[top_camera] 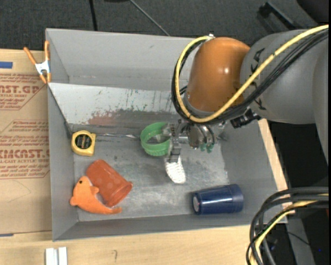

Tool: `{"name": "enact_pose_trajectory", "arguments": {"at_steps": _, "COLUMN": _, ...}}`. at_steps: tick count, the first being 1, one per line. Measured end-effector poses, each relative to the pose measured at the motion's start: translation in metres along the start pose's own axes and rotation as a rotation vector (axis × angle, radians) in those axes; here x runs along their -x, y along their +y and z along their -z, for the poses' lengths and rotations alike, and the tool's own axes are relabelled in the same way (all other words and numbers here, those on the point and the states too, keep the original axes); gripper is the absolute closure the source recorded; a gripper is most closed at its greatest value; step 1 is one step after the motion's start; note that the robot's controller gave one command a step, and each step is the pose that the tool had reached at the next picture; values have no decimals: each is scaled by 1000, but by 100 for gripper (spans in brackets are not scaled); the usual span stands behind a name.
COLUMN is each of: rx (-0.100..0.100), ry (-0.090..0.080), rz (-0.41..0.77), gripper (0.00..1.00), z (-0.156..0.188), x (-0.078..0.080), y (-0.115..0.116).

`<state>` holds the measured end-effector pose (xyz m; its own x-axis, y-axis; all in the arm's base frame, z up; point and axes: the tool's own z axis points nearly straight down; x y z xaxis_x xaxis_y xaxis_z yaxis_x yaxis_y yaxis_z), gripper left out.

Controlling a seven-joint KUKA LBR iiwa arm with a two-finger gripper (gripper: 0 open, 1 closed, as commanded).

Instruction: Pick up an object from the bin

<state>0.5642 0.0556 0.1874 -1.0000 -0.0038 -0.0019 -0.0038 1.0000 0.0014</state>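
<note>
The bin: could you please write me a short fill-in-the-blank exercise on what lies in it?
The tape measure by the left wall of the bin is ____.
The ring beside the gripper is ____.
The cylinder lying on its side is dark ____.
The orange fish toy touches an orange ____.
Missing: yellow, green, blue, cup.
</note>
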Motion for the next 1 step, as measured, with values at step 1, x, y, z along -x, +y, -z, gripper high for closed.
{"name": "enact_pose_trajectory", "arguments": {"at_steps": 1, "rx": -1, "ry": 4, "rz": 7, "gripper": 100, "z": 59, "x": 1, "y": 3}}
